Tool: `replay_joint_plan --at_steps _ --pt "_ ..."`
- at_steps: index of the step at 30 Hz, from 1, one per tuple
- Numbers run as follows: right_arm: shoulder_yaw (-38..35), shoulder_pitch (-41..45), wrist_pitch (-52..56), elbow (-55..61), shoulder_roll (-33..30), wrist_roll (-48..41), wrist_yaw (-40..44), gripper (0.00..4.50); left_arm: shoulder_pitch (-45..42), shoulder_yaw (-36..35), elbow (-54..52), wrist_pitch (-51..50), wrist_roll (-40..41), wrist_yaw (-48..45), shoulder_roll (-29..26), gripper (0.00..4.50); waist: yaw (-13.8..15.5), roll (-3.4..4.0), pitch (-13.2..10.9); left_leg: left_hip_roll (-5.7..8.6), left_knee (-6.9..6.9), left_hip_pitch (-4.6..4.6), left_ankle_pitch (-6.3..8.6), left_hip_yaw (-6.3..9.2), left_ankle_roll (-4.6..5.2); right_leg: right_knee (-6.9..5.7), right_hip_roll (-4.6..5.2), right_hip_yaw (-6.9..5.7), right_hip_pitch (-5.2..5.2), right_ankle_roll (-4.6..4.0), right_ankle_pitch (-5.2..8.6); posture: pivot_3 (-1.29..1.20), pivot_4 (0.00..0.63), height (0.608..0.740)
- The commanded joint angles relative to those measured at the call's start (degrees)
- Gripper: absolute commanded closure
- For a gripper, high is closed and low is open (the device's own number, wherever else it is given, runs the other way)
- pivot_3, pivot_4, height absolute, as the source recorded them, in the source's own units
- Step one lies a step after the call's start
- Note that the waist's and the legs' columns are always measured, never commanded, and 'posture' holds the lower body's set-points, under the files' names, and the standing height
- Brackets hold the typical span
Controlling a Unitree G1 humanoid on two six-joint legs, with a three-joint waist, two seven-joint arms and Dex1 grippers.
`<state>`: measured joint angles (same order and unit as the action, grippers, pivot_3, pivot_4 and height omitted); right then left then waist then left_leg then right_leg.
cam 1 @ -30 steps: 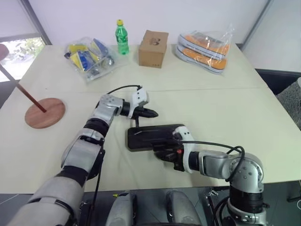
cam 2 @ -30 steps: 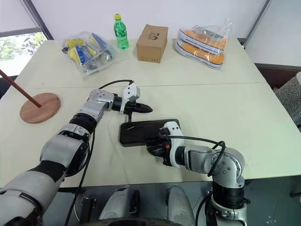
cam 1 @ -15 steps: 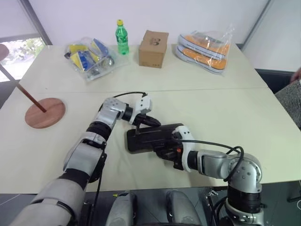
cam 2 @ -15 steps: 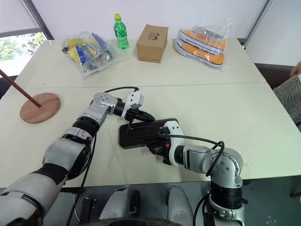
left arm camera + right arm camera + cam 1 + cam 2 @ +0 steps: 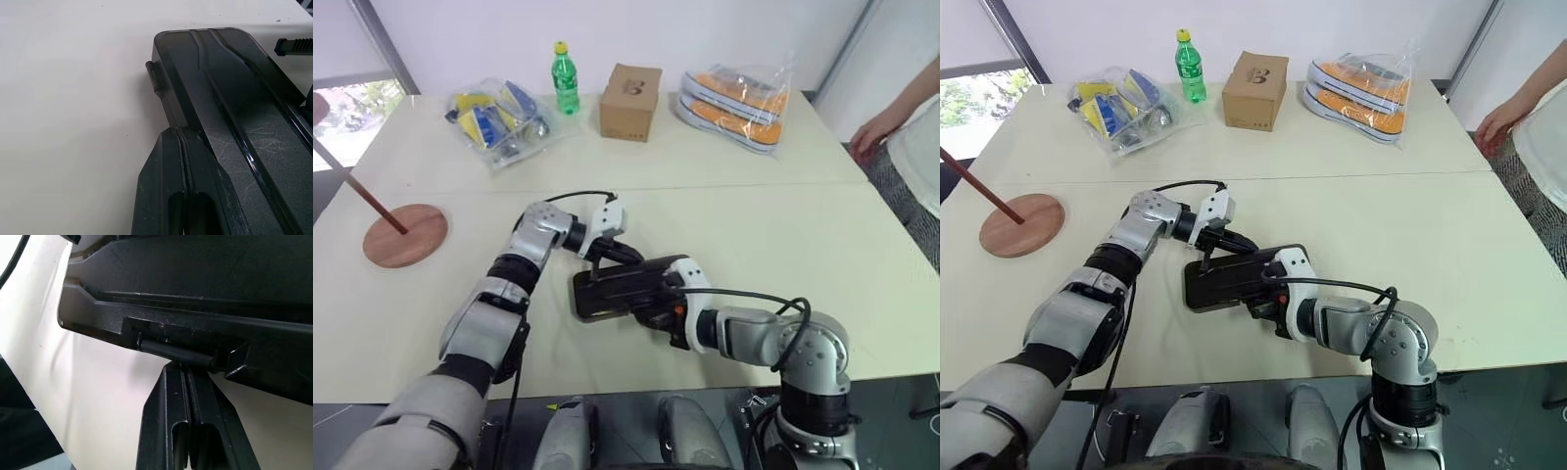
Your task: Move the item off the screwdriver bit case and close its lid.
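The item, a reddish-brown wooden stand (image 5: 403,235), sits at the table's left with its thin rod slanting up and left, well apart from the case. The dark screwdriver bit case (image 5: 622,289) lies in the middle near me. Its smoky-brown lid (image 5: 234,112) is down flat over it, and the small latch tab (image 5: 155,78) sticks out at the edge. My left gripper (image 5: 631,255) is shut, tips resting at the case's far edge (image 5: 180,131). My right gripper (image 5: 653,313) is shut against the near, hinged side (image 5: 182,366).
Along the far side stand a green bottle (image 5: 567,78), a cardboard box (image 5: 631,101), a bag of orange shoes (image 5: 736,98) and a bag of blue and yellow things (image 5: 499,119). A person's hand (image 5: 876,127) hangs by the table's right edge.
My left gripper has come back a little from just beyond the case onto its far edge. A person's arm has come into view at the right. The right gripper has stayed put.
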<state>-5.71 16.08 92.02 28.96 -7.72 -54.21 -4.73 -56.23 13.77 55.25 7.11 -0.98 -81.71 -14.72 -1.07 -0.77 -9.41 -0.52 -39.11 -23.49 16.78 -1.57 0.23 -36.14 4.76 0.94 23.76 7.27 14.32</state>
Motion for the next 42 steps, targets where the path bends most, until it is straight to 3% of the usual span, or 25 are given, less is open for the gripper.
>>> replay_joint_plan --at_steps 1,8,13,20,29,34,38,42 --pt "-0.52 3.85 -2.69 -0.16 1.58 3.47 -0.54 4.46 2.49 2.72 -1.94 -0.36 -0.74 -2.99 2.04 4.50 -0.06 0.00 0.00 -0.01 0.00 0.01 0.00 0.00 0.00 0.00 -0.02 0.00 0.00 -0.01 -0.01 0.00 0.150 0.740" --pt "-0.25 6.36 -1.84 -0.57 3.77 4.39 0.44 4.46 3.58 3.31 -2.86 -0.17 -1.35 -2.65 2.00 4.50 -0.14 0.01 0.01 -0.18 0.00 0.09 0.00 0.00 0.00 -0.02 -0.21 0.00 0.00 -0.15 -0.08 0.00 0.150 0.740" --pt "0.91 6.42 -1.00 0.50 1.61 4.25 3.05 4.46 2.54 2.65 -0.36 1.92 -2.56 -0.05 1.35 4.50 -0.03 0.01 0.01 -0.19 0.00 0.08 0.00 -0.01 0.00 -0.02 -0.21 0.01 0.01 -0.16 -0.09 0.00 0.150 0.740" --pt "-1.30 5.20 0.48 5.76 -6.91 -3.35 9.55 4.46 -1.10 -1.94 6.11 7.07 -3.93 13.54 -2.13 4.50 0.29 0.00 0.00 -0.18 0.00 0.02 0.00 -0.01 0.00 0.01 -0.13 0.00 0.03 -0.15 -0.09 0.00 0.150 0.740" --pt "-8.39 5.13 -1.73 13.95 -25.73 -17.00 21.59 4.46 -4.29 -10.95 6.13 7.58 0.94 25.27 -8.48 4.50 0.34 -0.12 -0.08 -0.21 0.02 -0.07 0.00 0.00 0.01 0.04 -0.11 -0.01 0.12 -0.14 -0.09 0.00 0.150 0.740" --pt "-9.29 7.09 -8.43 13.63 -37.45 -13.14 26.93 4.46 0.41 -17.83 -10.40 -4.48 9.26 24.47 -12.50 4.50 0.32 -0.27 -0.21 -0.22 0.01 -0.13 0.00 -0.03 0.00 0.05 -0.05 0.00 0.19 -0.14 -0.09 0.00 0.150 0.740" --pt "-9.69 8.64 -14.41 9.73 -44.21 -7.60 30.60 4.46 16.82 -21.97 -45.18 -26.80 19.20 24.50 -19.27 4.50 -0.14 -0.24 -0.25 -0.25 0.05 -0.12 0.00 -0.14 0.00 0.03 -0.04 0.15 0.24 -0.15 -0.09 0.00 0.150 0.740" --pt "-8.52 7.72 -19.01 8.27 -48.08 -4.68 34.70 4.46 28.90 -23.02 -64.83 -40.17 26.47 23.69 -25.41 4.50 -0.14 -0.25 -0.26 -0.36 0.08 -0.24 0.00 -0.24 -0.01 0.06 -0.05 0.26 0.46 -0.16 -0.09 0.00 0.150 0.740"
